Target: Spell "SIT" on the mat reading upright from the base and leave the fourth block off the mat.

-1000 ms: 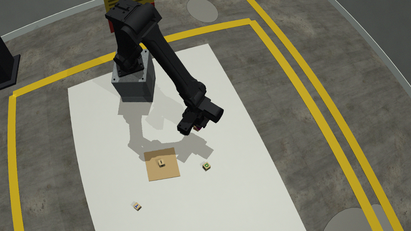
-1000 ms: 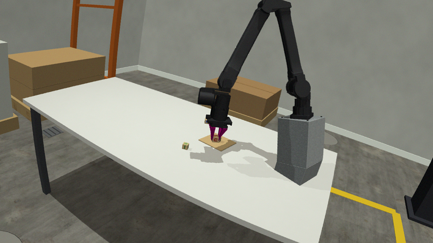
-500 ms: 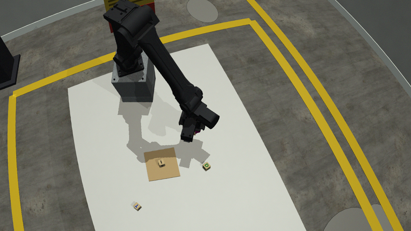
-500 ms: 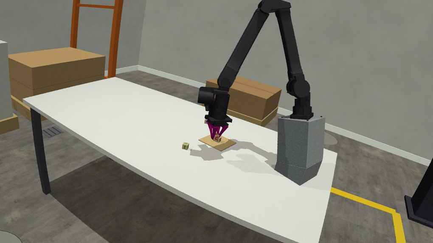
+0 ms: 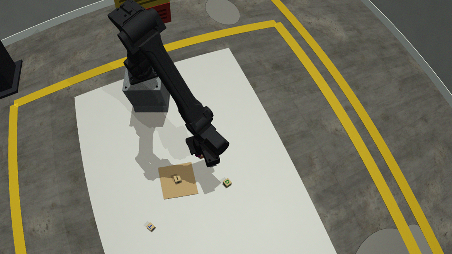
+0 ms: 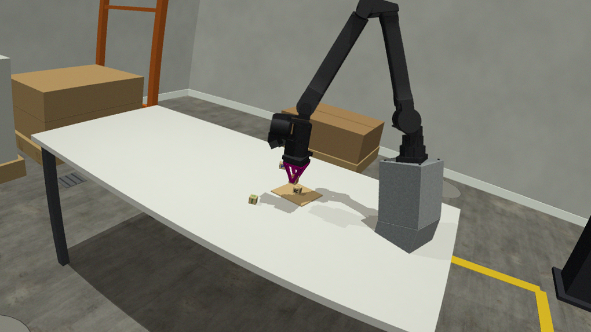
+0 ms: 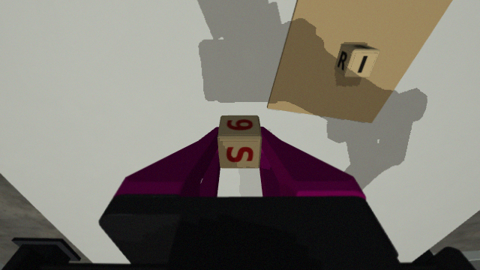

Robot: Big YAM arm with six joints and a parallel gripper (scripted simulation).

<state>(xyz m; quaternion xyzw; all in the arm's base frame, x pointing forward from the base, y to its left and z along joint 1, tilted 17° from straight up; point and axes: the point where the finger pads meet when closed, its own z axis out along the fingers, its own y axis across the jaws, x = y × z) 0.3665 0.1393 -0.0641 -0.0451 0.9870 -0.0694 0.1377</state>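
The arm (image 6: 396,70) rises from its grey base (image 6: 407,207), folds at a high elbow and points its wrist straight down. The gripper (image 7: 239,157) hangs above the table (image 6: 182,169) just beside the mat (image 5: 183,189), jaws clamped on the S block (image 7: 240,151). The I block (image 5: 177,179) sits on the mat; the D block (image 5: 227,183) and T block (image 5: 150,226) lie off it.
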